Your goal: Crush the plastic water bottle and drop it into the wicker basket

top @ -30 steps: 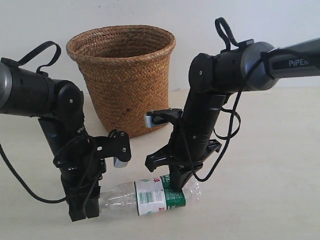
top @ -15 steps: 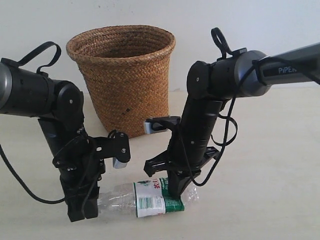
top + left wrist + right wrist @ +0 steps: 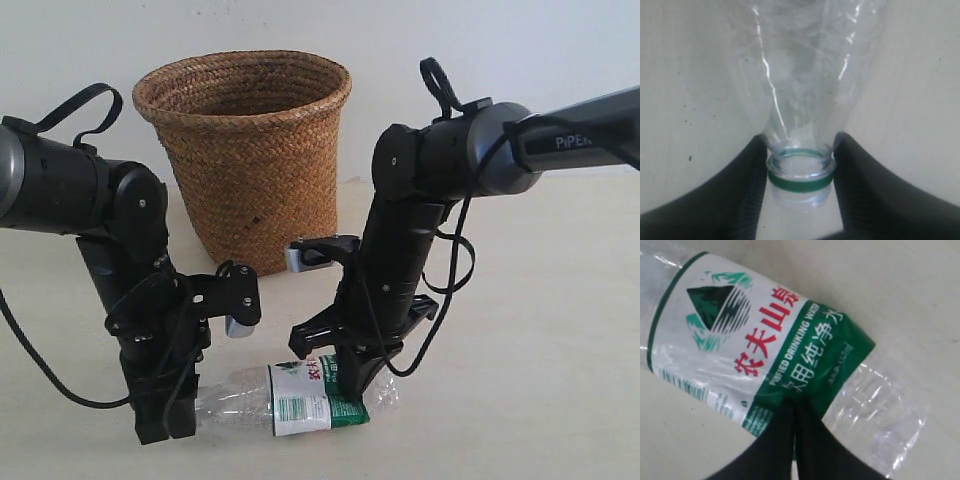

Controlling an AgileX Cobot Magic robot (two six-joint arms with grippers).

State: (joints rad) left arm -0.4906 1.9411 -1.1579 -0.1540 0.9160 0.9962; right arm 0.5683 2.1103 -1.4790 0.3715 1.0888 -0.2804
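The plastic water bottle (image 3: 300, 400) lies on its side on the table, front centre. Its body is clear with a white-and-green label. In the left wrist view the bottle (image 3: 800, 85) has a green neck ring and an open mouth with no cap. My left gripper (image 3: 165, 425) (image 3: 800, 167) is shut on that neck, one finger on each side. My right gripper (image 3: 352, 385) (image 3: 794, 407) is shut and points down. Its tips press into the green end of the label on the bottle (image 3: 740, 335), which is dented there. The wicker basket (image 3: 250, 150) stands upright behind both arms.
Both arms reach down steeply in front of the basket, with loose black cables hanging beside them. The pale table (image 3: 540, 380) stretches to the right of the right arm. A white wall stands behind the basket.
The right gripper has moved down and slightly left, pushing further into the bottle. The bottle's right end has stayed about as it was. The left arm has held still.
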